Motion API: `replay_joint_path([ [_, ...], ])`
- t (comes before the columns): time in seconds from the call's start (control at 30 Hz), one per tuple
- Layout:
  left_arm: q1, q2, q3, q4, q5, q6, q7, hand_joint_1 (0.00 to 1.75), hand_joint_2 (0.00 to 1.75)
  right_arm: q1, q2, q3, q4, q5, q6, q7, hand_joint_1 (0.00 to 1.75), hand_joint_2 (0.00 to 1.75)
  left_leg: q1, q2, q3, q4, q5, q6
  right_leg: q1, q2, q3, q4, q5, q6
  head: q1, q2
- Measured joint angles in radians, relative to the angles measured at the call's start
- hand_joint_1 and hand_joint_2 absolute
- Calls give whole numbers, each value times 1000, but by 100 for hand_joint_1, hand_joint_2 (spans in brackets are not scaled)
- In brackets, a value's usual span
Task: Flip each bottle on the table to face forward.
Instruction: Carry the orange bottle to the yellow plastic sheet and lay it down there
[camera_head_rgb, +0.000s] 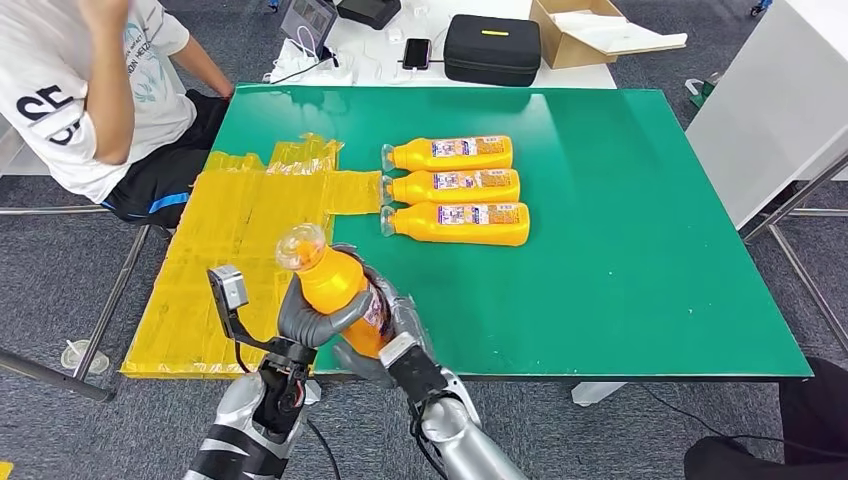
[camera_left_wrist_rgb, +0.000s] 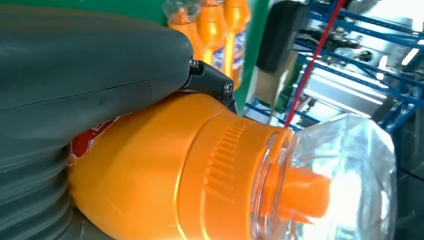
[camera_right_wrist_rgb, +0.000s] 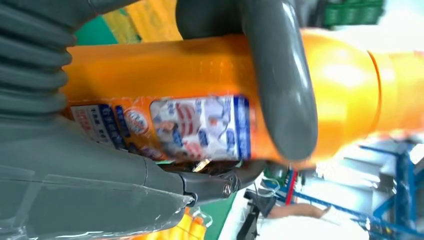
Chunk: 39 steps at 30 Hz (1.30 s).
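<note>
Three orange bottles (camera_head_rgb: 455, 188) lie side by side mid-table on the green table (camera_head_rgb: 640, 250), clear caps pointing left and labels up; they also appear far off in the left wrist view (camera_left_wrist_rgb: 215, 30). A fourth orange bottle (camera_head_rgb: 338, 288) is lifted above the table's front edge, tilted, with its clear cap (camera_head_rgb: 300, 246) up and away from me. My left hand (camera_head_rgb: 312, 322) wraps its middle and my right hand (camera_head_rgb: 398, 330) is open at its lower body on the right. Up close I see its neck and cap (camera_left_wrist_rgb: 340, 175) and its label (camera_right_wrist_rgb: 200, 125) between the fingers (camera_right_wrist_rgb: 285, 85).
A crinkled yellow sheet (camera_head_rgb: 240, 240) covers the table's left part. A person (camera_head_rgb: 90, 90) sits at the far left corner. Behind stands a white table with a black case (camera_head_rgb: 492, 48), a cardboard box (camera_head_rgb: 580, 30) and a phone (camera_head_rgb: 417, 52). Another white table (camera_head_rgb: 780, 100) stands at right.
</note>
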Motion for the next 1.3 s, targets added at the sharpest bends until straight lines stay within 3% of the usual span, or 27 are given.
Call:
replay_joint_path([
  [0.2,0,-5,34,-26,-97,165,-53,175,175,72,-9,-55,-186,-63,-46,-10,0,0,0,-1,0,0,0,0,0,0,0,0,0,0,0,0],
  [0.47,-8,-7,61,-50,-287,401,-126,175,175,128,-31,-37,-396,-15,-263,-10,0,0,0,1,0,0,0,0,0,0,0,0,0,0,0,0],
  [0.6,-38,0,66,-52,-501,607,-153,175,175,130,-48,9,-450,-6,-318,-10,0,0,0,1,0,0,0,0,0,0,0,0,0,0,0,0],
  [0.73,-104,30,61,-24,-837,834,-131,175,175,117,-55,41,-466,-25,-296,-10,0,0,0,1,0,0,1,0,1,0,0,0,0,0,0,0],
  [0.8,-146,51,55,14,-980,899,-113,175,175,107,-55,52,-467,-30,-279,-10,0,0,0,1,0,0,1,-1,1,0,0,0,1,0,0,0],
  [0.97,-246,119,38,151,-1231,921,-73,175,175,87,-55,69,-467,-48,-228,-10,0,0,1,1,0,0,2,-1,1,0,0,0,1,-1,0,0],
  [1.1,-328,209,6,326,-1382,825,-73,175,175,85,-62,71,-467,-64,-175,-10,0,0,1,2,1,0,2,-1,1,1,0,1,2,-2,0,0],
  [1.3,-368,307,-32,493,-1429,683,-80,175,175,86,-74,68,-465,-69,-143,-10,0,0,1,5,1,0,2,-2,1,4,-2,1,2,-3,0,0],
])
